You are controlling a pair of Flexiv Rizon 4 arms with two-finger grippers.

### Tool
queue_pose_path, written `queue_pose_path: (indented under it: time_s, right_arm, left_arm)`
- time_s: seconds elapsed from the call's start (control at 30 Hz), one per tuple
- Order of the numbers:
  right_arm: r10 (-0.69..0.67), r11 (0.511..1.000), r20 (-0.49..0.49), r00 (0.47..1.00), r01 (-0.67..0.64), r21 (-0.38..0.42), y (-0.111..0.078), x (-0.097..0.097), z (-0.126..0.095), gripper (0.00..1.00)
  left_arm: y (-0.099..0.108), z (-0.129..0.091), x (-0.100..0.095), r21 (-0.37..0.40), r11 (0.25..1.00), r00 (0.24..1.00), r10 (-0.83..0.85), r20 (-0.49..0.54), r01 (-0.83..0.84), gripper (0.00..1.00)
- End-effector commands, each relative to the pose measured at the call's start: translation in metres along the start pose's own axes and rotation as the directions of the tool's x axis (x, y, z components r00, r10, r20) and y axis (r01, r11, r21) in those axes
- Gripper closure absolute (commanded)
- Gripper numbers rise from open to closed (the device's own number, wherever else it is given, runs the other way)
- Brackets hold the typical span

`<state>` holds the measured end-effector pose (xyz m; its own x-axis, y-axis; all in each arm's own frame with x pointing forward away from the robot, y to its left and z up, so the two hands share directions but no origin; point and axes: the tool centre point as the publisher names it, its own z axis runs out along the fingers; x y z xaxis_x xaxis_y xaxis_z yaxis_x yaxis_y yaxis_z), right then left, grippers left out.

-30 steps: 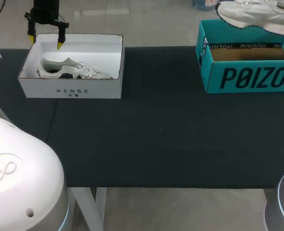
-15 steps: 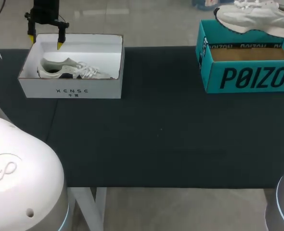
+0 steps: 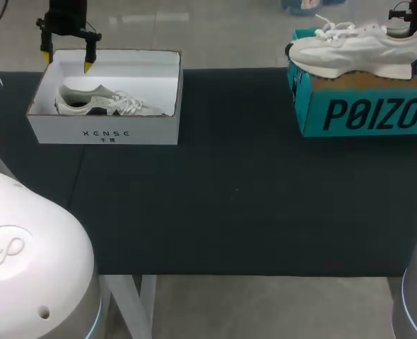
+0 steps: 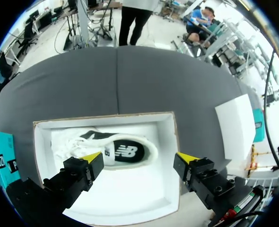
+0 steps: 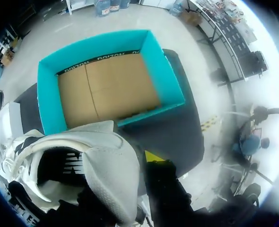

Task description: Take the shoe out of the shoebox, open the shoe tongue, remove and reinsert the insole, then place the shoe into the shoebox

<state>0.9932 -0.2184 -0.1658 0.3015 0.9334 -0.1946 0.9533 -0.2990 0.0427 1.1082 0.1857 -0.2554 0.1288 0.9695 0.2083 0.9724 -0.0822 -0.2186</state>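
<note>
Over the teal shoebox [image 3: 364, 113], white shoe [image 3: 357, 53] a little higher than before (heel pinched by right gripper [image 5: 140, 163]); left gripper [image 3: 67, 61] wide, empty.

Worktop [image 3: 265, 205]: dark grey cloth cover, lying flat.
Seam [image 3: 79, 176]: faint line across the cloth near its left side.
Legs [image 3: 134, 304]: white, under the near edge.

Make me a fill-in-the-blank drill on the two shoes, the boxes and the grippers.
1. The right gripper holds a white shoe by its ___.
2. That shoe hangs over the teal box, whose inside is ___.
3. The second shoe lies ___ the white box.
4. The left gripper hangs above the white box with its fingers ___.
Missing words: heel; empty; inside; open.
</note>
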Motion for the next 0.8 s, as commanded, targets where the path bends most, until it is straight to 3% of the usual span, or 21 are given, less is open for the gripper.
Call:
queue_pose_path:
  time_s: [0.03,0.27,0.47,0.8]
  right_arm:
    - [-0.010,0.869,0.014,1.000,0.016,-0.494,-0.060,0.020,0.006,1.00]
    - [-0.034,0.842,-0.006,0.999,0.025,-0.538,-0.119,0.062,0.013,1.00]
    - [-0.025,0.811,-0.018,1.000,0.009,-0.585,-0.154,0.097,0.026,1.00]
    - [-0.052,0.822,0.049,0.997,0.071,-0.565,-0.216,0.152,0.068,1.00]
  left_arm:
    - [0.001,-0.001,0.001,0.003,1.000,1.000,0.001,0.000,-0.001,0.00]
    - [0.001,-0.001,0.001,0.003,1.000,1.000,0.001,0.000,-0.001,0.00]
    - [0.001,-0.001,0.001,0.003,1.000,1.000,0.001,0.000,-0.001,0.00]
    - [0.001,-0.001,0.001,0.003,1.000,1.000,0.001,0.000,-0.001,0.00]
